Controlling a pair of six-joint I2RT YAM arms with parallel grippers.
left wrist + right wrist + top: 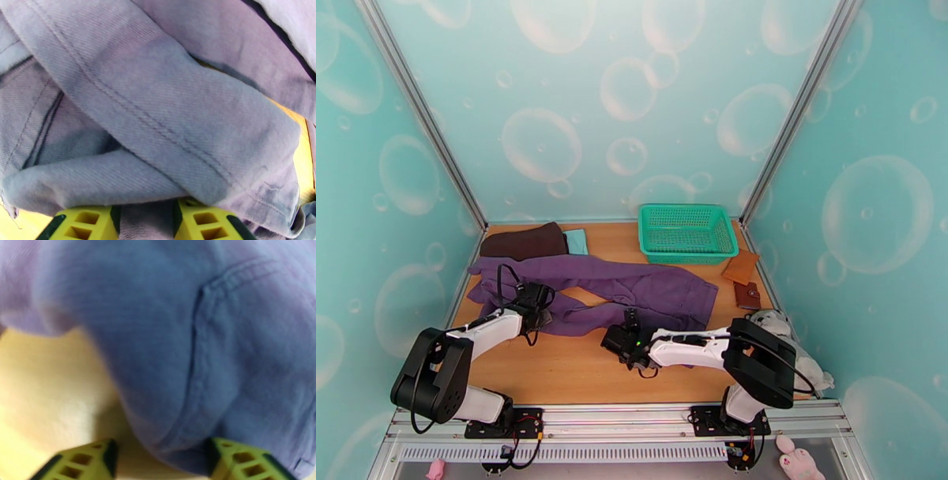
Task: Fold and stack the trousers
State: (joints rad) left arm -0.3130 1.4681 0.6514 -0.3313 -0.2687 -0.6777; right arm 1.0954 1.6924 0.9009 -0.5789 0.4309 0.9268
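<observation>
The purple trousers lie spread across the wooden table from left to right, one leg rumpled at the near left. My left gripper sits on that near leg; in the left wrist view a fold of the trousers lies at its parted yellow fingers. My right gripper is at the near edge of the trousers' middle. In the blurred right wrist view its fingers stand wide apart around a hanging bulge of the trousers, with bare table showing beside the left finger.
A green basket stands at the back right. A dark brown folded cloth and a light teal cloth lie at the back left. Two small brown items and a plush toy sit along the right edge. Bare table lies in front.
</observation>
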